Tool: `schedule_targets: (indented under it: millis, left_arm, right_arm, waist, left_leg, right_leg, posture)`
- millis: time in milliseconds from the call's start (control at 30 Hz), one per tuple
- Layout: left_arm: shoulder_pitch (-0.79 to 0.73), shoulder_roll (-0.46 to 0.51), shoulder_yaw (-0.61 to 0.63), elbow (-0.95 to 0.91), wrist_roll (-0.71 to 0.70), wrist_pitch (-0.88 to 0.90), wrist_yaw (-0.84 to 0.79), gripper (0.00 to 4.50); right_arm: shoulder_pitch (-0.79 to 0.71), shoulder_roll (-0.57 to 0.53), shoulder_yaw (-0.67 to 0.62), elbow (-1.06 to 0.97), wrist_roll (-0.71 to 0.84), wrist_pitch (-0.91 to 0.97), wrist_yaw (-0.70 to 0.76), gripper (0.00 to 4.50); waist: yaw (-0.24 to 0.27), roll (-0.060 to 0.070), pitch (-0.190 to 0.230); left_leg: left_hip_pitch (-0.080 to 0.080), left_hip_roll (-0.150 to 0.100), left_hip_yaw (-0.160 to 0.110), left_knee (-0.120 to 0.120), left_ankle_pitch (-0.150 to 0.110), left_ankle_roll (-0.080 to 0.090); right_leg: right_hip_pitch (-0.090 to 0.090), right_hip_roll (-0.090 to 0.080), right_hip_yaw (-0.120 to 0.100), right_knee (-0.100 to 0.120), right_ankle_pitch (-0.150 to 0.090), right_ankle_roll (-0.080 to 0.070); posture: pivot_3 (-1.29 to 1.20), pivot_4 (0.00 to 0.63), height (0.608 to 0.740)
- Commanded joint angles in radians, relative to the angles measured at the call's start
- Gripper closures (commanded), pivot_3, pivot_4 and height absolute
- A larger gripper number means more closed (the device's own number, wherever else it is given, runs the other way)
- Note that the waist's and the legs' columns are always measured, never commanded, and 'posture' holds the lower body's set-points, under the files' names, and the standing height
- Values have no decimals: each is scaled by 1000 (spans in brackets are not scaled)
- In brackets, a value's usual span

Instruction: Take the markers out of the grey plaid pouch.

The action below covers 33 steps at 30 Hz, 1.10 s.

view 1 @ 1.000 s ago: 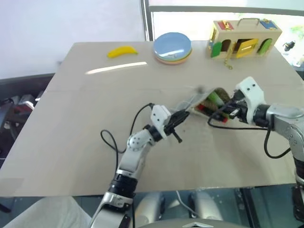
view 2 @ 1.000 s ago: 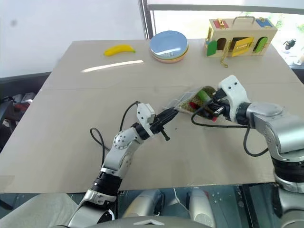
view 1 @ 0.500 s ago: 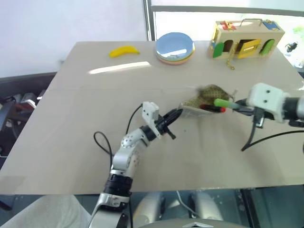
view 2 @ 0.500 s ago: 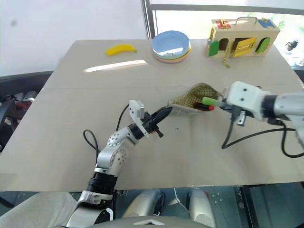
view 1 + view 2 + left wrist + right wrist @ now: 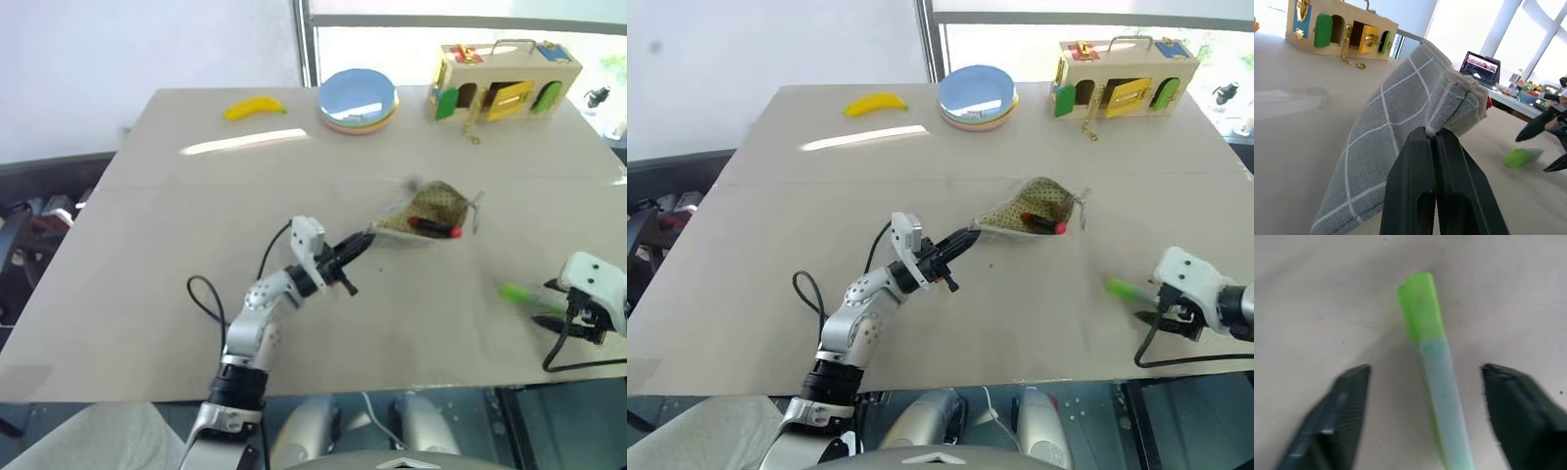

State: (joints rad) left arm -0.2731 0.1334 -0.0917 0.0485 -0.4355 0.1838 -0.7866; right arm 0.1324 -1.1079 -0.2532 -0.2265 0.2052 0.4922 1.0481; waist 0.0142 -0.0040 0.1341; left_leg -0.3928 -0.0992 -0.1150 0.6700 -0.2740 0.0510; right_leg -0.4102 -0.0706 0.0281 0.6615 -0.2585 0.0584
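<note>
Right gripper has its fingers spread wide, the light green marker loose on the table at lower right. Best lift straight clear without nudging it. Left gripper pinches the grey plaid pouch at mid-frame, mouth raised; the red-capped marker lies inside.

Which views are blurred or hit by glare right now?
Right wrist view: light green marker and black fingers smeared soft. Left eye view: bright glare streak on the tan table. Left wrist view: grey plaid pouch sharp, windows blown out white.
</note>
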Motion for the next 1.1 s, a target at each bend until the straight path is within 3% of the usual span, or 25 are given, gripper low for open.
schedule_targets:
  millis: [33,200,367,600,867,967,1100]
  left_arm:
    - [-2,1,-2,-35,-10,-5,-13,4500]
    - [5,-5,-16,-37,-2,-10,-19,4500]
    - [2,-21,-33,-21,7,-24,-18,4500]
    - [9,-31,-50,-8,26,-56,-28,4500]
    - [13,-38,-61,-10,31,-67,-32,4500]
    - [12,-42,-62,-10,33,-67,-32,4500]
    - [9,-45,-59,-6,33,-69,-30,4500]
  right_arm:
    - [-125,-2,-90,-81,107,135,-27,42]
    - [-438,50,-41,-187,281,401,-128,42]
    - [-642,181,109,-172,313,530,-237,42]
    - [-703,275,285,-88,282,549,-266,42]
    - [-768,332,470,168,97,375,-264,42]
    - [-781,335,496,218,55,332,-253,813]
    - [-780,329,496,220,36,318,-227,2735]
  waist:
    - [-1,0,0]
    - [1,-1,1]
    - [7,-2,1]
    - [3,-2,1]
    - [-2,-1,1]
    - [-2,-1,1]
    - [-1,-1,1]
  left_leg:
    - [0,0,0,0,0,0]
    - [0,1,-1,-1,0,0]
    - [-4,-1,-3,0,0,0]
    - [-5,-1,-3,-1,0,0]
    - [-4,-1,-2,0,0,0]
    - [-4,-1,-2,0,0,0]
    - [-4,-1,-2,0,0,0]
  right_leg:
    - [0,0,0,0,0,0]
    - [0,0,-1,0,0,0]
    - [-1,-1,-3,-4,0,0]
    - [-3,-1,-3,-3,0,0]
    - [-3,-1,-2,-1,0,0]
    - [-3,-1,-2,-1,0,0]
    - [-3,-1,-2,-1,0,0]
  posture:
    - [0,150,740]
    - [0,150,740]
    - [0,150,740]
    - [0,150,740]
    - [0,150,740]
    - [0,150,740]
    - [0,150,740]
